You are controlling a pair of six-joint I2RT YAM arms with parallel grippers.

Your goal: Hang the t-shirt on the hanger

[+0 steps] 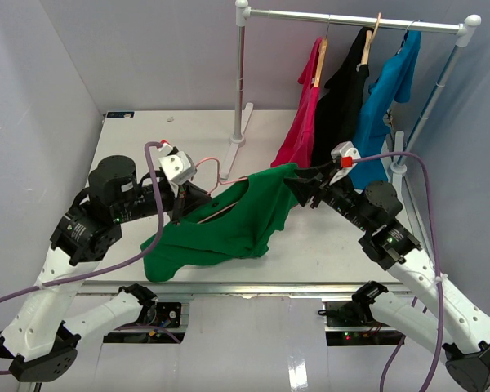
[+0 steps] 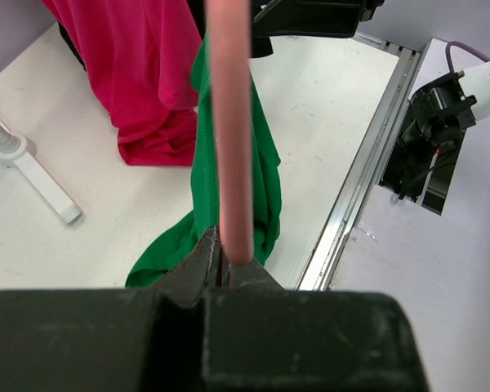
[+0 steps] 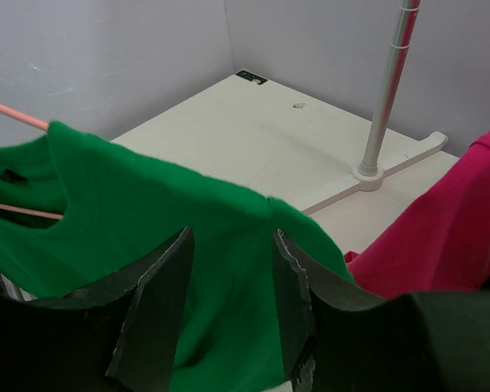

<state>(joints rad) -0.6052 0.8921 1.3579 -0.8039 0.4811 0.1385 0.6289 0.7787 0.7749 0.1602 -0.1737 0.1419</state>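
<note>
The bright green t-shirt [image 1: 237, 220] hangs crumpled, one shoulder raised. The pale pink hanger [image 2: 229, 122] (thin wire) passes through its neck opening.

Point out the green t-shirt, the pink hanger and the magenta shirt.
green t-shirt [image 1: 237, 220], top view, middle of its body.
pink hanger [image 2: 229, 122], left wrist view, its straight wire.
magenta shirt [image 1: 298, 135], top view, its hanging lower body.
</note>
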